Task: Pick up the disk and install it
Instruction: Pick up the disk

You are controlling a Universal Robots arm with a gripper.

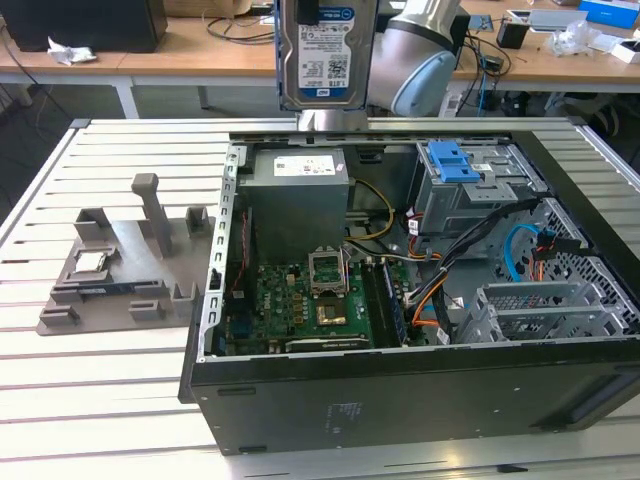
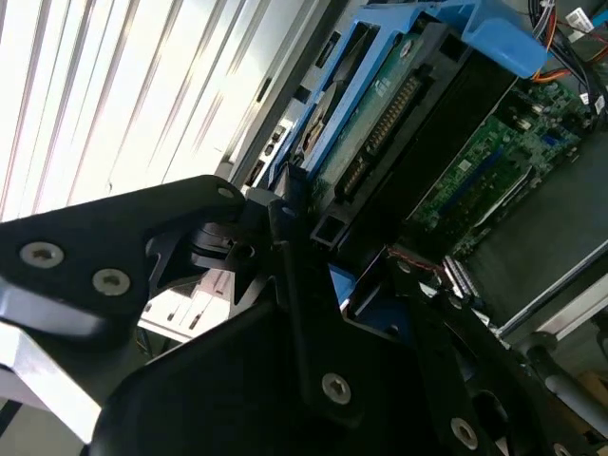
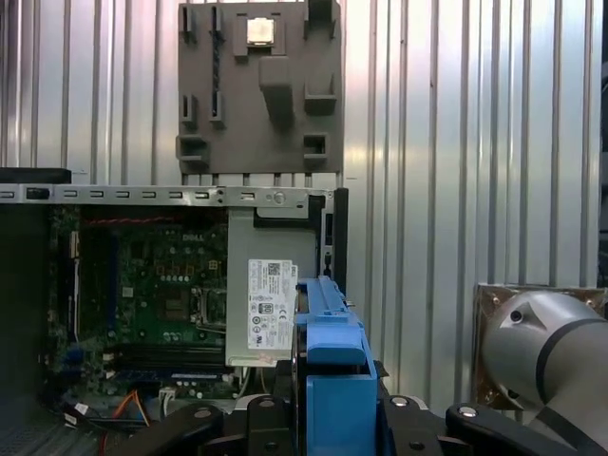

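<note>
Pale slatted metal table (image 1: 100,400) carries open black computer case (image 1: 400,410) on its side, grey plastic fixture (image 1: 115,262) just beside.

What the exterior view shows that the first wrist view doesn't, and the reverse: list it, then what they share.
Exterior view: the disk held upright above the open case, label facing the camera, plus the blue-topped drive cage and wooden desks behind.
First wrist view: the disk's blue frame edge-on.
Shared: the grey fixture carrying the processor chip, the power supply and the motherboard.
</note>
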